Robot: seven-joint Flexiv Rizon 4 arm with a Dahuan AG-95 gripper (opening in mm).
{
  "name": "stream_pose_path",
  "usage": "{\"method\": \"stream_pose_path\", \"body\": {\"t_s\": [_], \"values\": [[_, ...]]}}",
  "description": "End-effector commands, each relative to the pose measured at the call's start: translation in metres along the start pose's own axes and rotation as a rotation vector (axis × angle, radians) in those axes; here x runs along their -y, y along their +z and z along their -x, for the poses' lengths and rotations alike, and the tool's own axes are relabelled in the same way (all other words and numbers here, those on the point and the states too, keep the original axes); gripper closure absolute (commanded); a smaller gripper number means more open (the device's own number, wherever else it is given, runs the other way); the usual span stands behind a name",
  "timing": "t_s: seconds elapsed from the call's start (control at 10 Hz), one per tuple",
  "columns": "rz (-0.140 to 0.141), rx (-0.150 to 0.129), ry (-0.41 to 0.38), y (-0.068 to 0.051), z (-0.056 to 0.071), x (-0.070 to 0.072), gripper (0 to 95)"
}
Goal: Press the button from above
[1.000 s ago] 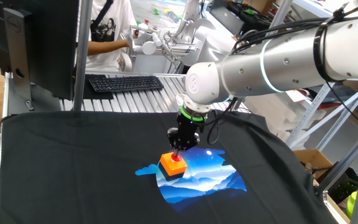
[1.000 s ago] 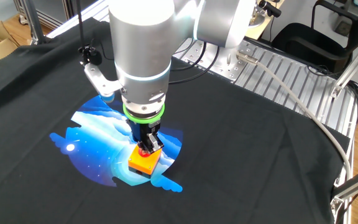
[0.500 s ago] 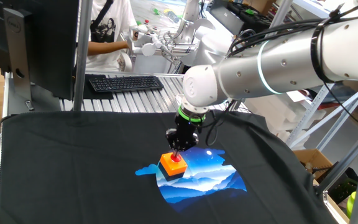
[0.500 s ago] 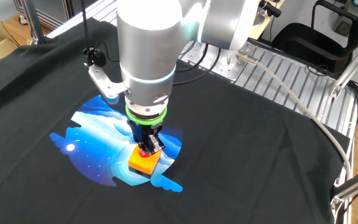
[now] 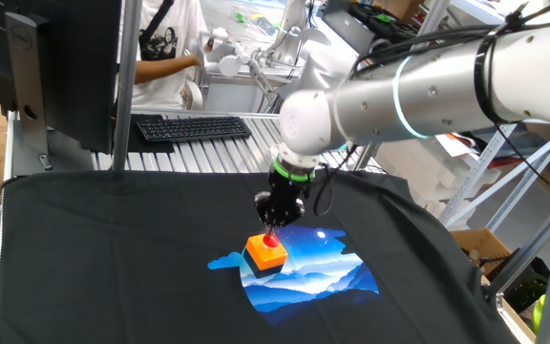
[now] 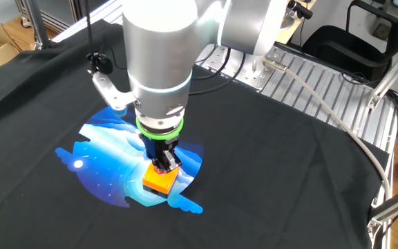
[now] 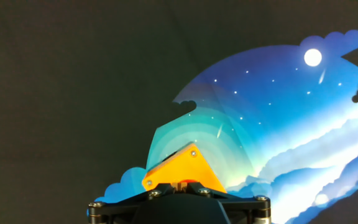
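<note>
While my pincer (image 5: 272,227) points straight down right over the button (image 5: 271,242), its fingers are together. In one fixed view the tip sits at the red dome, contact not resolvable. Other fixed view: pincer (image 6: 162,164) partly hides the dome, a bit of red shows above the orange base of the button (image 6: 159,180). Hand view: pincer body (image 7: 179,208) fills the bottom edge, and one orange corner of the button (image 7: 182,171) with a small screw pokes out above it; only a sliver of the red dome visible there.

Button stands on a blue night-sky print (image 5: 304,272) on the black cloth over the table (image 5: 113,258); the hand view best shows the print's stars, moon and clouds (image 7: 278,112).

No readable writing or brand anywhere except a Dell logo on the back of a monitor. One fixed view alone shows a black keyboard (image 5: 191,127) beyond the cloth and a person in a white shirt (image 5: 165,48) behind it. Other fixed view alone shows a black chair (image 6: 351,41) off the table's far side.
</note>
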State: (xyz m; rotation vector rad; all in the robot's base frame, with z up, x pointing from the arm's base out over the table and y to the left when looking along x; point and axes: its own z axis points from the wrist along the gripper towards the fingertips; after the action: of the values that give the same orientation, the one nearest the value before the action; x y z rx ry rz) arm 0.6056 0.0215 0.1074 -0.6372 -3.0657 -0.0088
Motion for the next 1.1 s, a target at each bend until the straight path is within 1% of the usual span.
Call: {"method": "stream_pose_path", "body": {"t_s": [0.1, 0.2, 0.3, 0.4, 0.8, 1.0, 1.1], "values": [[0.010, -0.003, 0.003, -0.024, -0.005, 0.003, 95.0], [0.015, -0.003, 0.006, -0.034, -0.006, 0.005, 95.0], [0.020, -0.008, 0.008, -0.041, -0.007, 0.006, 95.0], [0.019, -0.013, 0.011, -0.046, -0.008, 0.007, 95.0], [0.019, -0.017, 0.019, -0.047, -0.008, 0.008, 95.0], [0.033, -0.024, 0.028, -0.047, -0.010, 0.008, 95.0], [0.030, -0.021, 0.028, -0.047, -0.010, 0.008, 95.0]]}}
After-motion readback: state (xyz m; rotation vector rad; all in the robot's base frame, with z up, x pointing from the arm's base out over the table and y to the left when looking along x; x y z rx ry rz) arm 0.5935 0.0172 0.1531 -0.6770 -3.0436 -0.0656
